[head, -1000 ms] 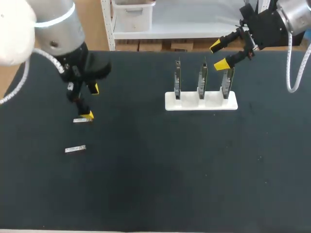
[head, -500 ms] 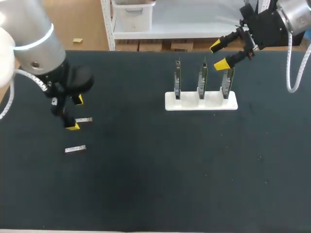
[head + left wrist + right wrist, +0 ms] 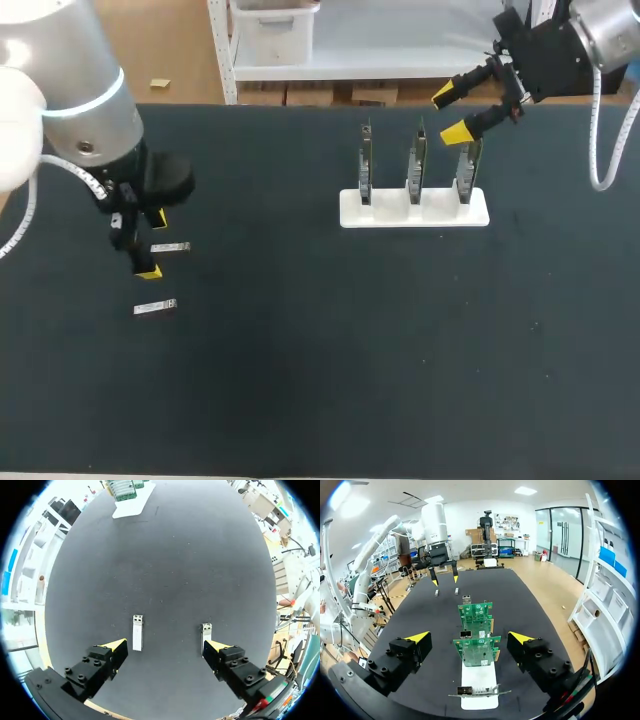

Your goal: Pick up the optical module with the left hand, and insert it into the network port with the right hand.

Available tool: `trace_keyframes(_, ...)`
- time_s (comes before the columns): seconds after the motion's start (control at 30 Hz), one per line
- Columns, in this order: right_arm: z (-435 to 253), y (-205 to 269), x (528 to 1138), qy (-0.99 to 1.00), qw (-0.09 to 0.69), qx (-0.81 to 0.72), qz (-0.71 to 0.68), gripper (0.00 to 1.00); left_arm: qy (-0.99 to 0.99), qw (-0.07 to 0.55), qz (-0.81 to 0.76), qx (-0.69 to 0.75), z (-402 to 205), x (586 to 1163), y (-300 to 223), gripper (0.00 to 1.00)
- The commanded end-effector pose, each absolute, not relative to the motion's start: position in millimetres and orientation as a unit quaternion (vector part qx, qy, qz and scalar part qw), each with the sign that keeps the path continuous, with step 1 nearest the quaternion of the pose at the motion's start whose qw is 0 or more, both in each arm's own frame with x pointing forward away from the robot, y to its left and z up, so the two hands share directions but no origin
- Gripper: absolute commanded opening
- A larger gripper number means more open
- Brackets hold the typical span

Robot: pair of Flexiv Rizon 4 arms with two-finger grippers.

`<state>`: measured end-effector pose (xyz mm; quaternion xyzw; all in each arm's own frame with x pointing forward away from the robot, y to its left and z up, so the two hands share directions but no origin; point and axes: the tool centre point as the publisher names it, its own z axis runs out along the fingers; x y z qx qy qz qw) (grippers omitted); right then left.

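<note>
On the left side of the black table (image 3: 320, 380), the left arm (image 3: 95, 120) hangs over two small silver modules that lie flat and well apart from the rack. Its jaws stand wide open with nothing in them. In the head view one yellow tip (image 3: 149, 271) sits between the far module (image 3: 170, 247) and the near module (image 3: 155, 307), and the other tip sits beyond the far one. From the left wrist, each module lies just ahead of one tip (the far module (image 3: 137, 632) by one, the near one by the other). I cannot tell whether either is touched.

A second ago these jaws were farther right, with one tip right at the far module. Half a second ago they had swung off to its left. Now they have edged back toward it and a little nearer the robot. Both modules lie where they lay before.

At the far right, the right arm (image 3: 560, 45) has not moved. Its jaws are also wide open and empty, and they hover above the rightmost of three upright green cards (image 3: 476, 650) that stand in a white base (image 3: 413, 212). In the right wrist view the cards line up ahead of and between the tips (image 3: 417, 637), clear of both.
</note>
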<state>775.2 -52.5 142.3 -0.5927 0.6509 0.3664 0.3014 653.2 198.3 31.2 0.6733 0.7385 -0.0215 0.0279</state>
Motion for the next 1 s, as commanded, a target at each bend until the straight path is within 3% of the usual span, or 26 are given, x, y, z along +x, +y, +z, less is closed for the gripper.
trace_keyframes(0.03,142.5,-52.4,774.2,0.651,0.302,-0.592,0.365,1.0,0.74,0.021,-0.018,0.672,26.8,660.7,194.7,1.0)
trace_keyframes(1.0,142.5,-52.4,774.2,0.651,0.302,-0.592,0.365,1.0,0.77,0.019,-0.02,0.637,-2.7,674.9,213.8,1.0)
